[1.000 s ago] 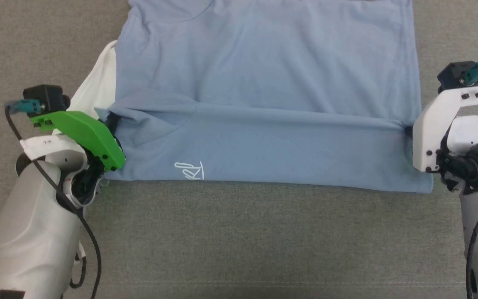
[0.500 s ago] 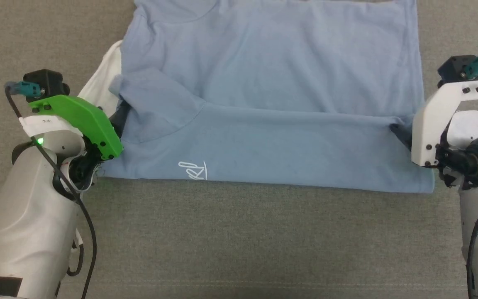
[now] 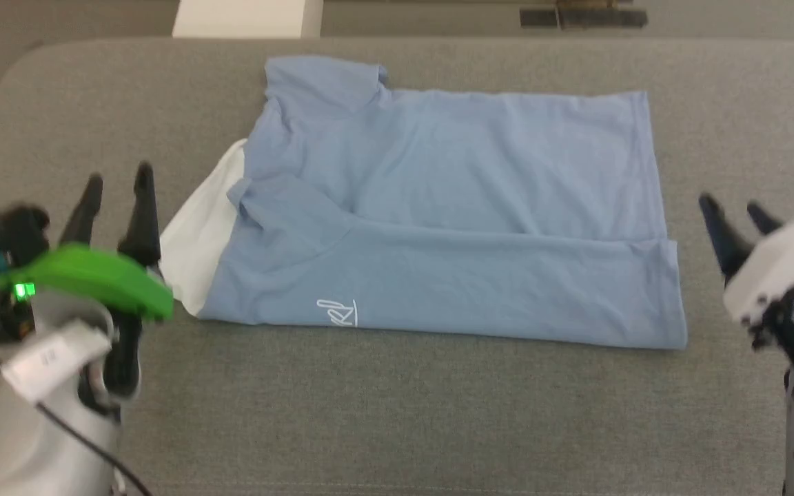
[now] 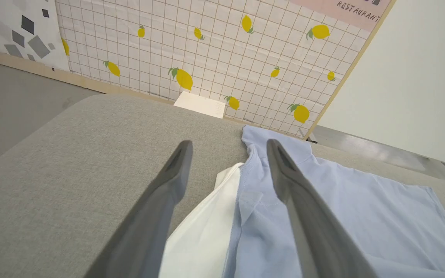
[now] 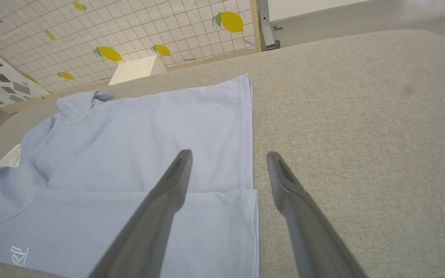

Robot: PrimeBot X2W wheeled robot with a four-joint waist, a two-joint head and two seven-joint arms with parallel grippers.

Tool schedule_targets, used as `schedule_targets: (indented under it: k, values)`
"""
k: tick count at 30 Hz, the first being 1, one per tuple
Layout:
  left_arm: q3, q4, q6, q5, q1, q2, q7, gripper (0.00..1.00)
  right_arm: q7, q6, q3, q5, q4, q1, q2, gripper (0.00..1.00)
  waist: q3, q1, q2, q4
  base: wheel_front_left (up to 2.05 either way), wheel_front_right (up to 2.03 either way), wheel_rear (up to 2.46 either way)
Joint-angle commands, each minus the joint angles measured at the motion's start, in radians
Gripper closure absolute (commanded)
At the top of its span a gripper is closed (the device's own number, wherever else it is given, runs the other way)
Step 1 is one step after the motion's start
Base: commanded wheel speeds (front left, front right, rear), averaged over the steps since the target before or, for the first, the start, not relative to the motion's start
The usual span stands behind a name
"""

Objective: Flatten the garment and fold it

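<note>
1. Nearest me, the tabletop (image 3: 397,413) is lying bare in front of the garment (image 3: 452,207). The garment is resting flat across the middle, its near strip (image 3: 473,289) folded over onto the body and its logo (image 3: 337,312) facing up by the near edge.
2. The left jaws and right jaws are both standing apart and gripping nothing. The left are hovering just beside the collar end of that strip, the right near the hem end.
3. Risk: the strip is lying loose. A regrasp pinching only the top layer is likely to be peeling the fold open instead of carrying it.
4. Risk: at the left end the white collar (image 3: 204,241) is poking out past the blue, and a sleeve flap (image 3: 287,207) is sitting bunched. I am judging that folding over these 2 is going to trap a lump and skew the edges.
5. Risk: farther off, the far sleeve (image 3: 321,79) is lying rumpled at the far left corner. Soft knit dragging on the fabric cover may be pulling it further out of square.
</note>
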Motion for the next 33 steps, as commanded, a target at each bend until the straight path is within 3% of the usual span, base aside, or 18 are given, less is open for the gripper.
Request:
schedule_targets:
  k: [1,7,15,19,28,33]
  values:
    - [0.001,-0.006,-0.008,0.012,0.056,-0.005,-0.043,0.0,-0.032,-0.001,0.004,0.013,-0.012,0.051,-0.003,0.0,-0.078,0.0001,0.0,0.007,0.0,0.0,0.0]
    - [0.005,-0.006,0.003,0.034,0.233,-0.035,-0.136,0.0,-0.095,-0.001,-0.006,0.05,-0.021,0.212,0.004,0.0,-0.132,0.0001,0.0,0.005,0.0,0.0,0.0]
    - [-0.011,0.005,0.012,0.034,0.308,-0.073,-0.122,0.0,-0.084,-0.001,-0.025,0.07,-0.029,0.274,0.019,0.0,-0.149,0.0001,0.0,0.002,0.0,0.0,0.0]
    - [-0.068,0.04,0.032,0.015,0.234,-0.073,0.073,0.0,-0.075,-0.001,-0.037,0.07,-0.041,0.268,0.022,0.0,-0.128,0.0001,0.0,0.011,0.0,0.0,0.0]
    - [-0.176,0.125,0.16,0.025,-0.011,-0.024,0.581,0.0,-0.06,-0.001,-0.008,0.064,-0.048,0.21,0.034,0.0,-0.043,0.0001,0.0,-0.014,0.0,0.0,0.0]
    - [-0.214,0.182,0.181,0.049,-0.082,0.008,0.707,0.0,-0.065,-0.001,-0.009,0.063,-0.044,0.188,0.038,0.0,0.014,0.0001,0.0,-0.035,0.0,0.0,0.0]
